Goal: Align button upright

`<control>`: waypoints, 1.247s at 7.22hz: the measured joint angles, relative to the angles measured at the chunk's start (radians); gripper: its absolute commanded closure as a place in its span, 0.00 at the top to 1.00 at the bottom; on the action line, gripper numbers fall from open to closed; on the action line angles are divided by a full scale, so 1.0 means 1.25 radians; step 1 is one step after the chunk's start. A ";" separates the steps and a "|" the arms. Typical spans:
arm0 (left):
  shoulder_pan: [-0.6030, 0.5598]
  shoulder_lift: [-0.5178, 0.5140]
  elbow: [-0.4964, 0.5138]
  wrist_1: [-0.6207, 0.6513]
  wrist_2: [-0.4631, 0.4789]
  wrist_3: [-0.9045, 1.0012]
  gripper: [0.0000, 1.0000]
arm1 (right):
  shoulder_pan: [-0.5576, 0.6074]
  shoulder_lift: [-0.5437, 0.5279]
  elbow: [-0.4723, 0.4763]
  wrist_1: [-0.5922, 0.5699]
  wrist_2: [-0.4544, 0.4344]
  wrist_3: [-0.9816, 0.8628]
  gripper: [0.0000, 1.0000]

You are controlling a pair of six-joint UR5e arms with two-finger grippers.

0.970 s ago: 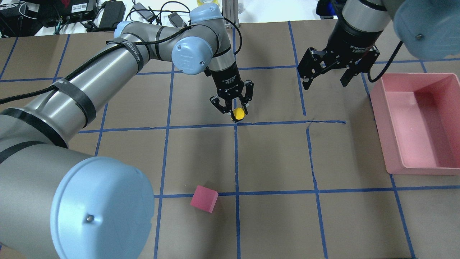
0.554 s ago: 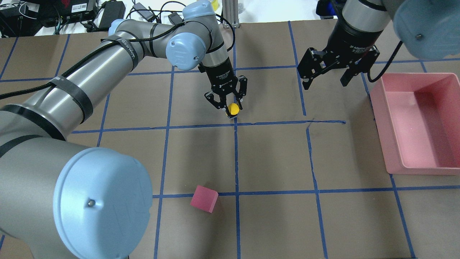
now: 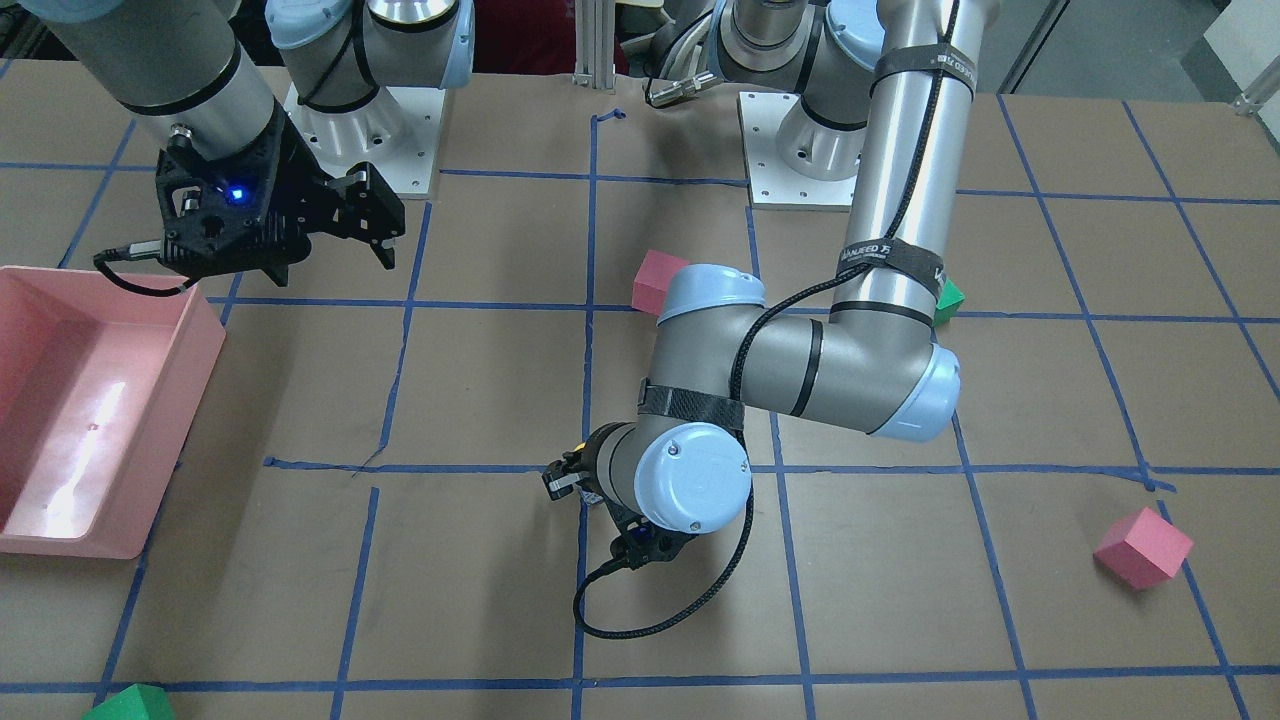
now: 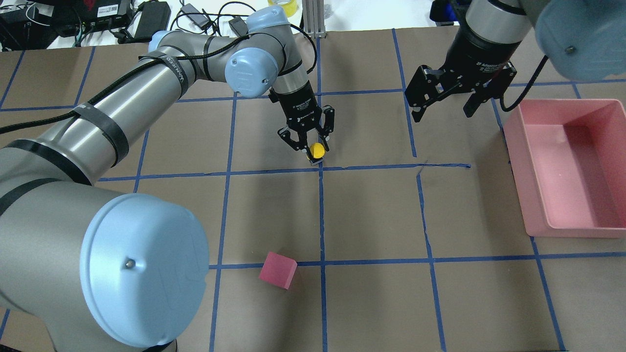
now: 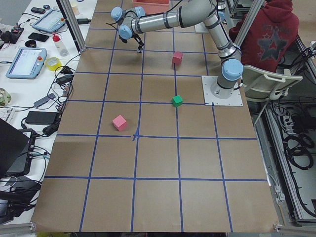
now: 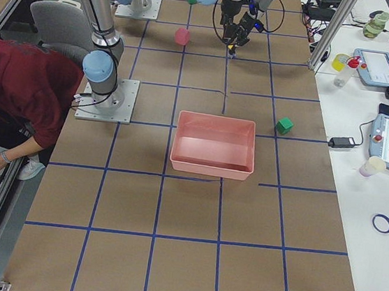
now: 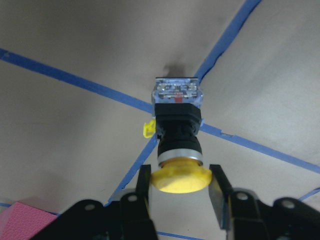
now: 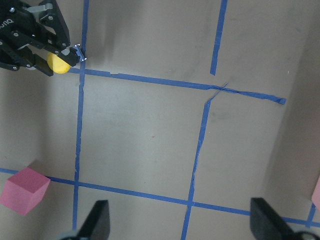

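Note:
The button has a round yellow cap, a black neck and a black and white base. My left gripper is shut on the cap, one finger on each side. In the left wrist view the button points away from the gripper, and its base sits over a crossing of blue tape lines. I cannot tell whether the base touches the table. In the front-facing view the wrist hides the button. My right gripper is open and empty, high at the far right. Its wrist view shows the yellow cap.
A pink bin stands at the right edge of the table. A pink cube lies near the front. The front-facing view also shows a green cube behind the left arm, a pink cube and another green cube.
My left gripper, still holding the button, has moved a little to the left and away from me. The right arm has not moved.

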 measured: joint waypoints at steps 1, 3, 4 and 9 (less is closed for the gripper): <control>0.000 0.002 0.000 0.000 0.000 0.002 1.00 | 0.000 0.000 0.000 0.000 -0.002 -0.001 1.00; 0.001 0.022 0.000 0.000 0.016 0.017 1.00 | 0.000 0.000 0.000 0.000 -0.005 -0.011 1.00; 0.002 0.055 -0.002 -0.002 0.047 0.038 1.00 | 0.000 0.000 0.000 0.000 -0.006 -0.015 1.00; 0.012 0.396 -0.162 -0.014 0.204 0.327 0.95 | -0.001 0.000 0.001 0.001 -0.008 -0.039 1.00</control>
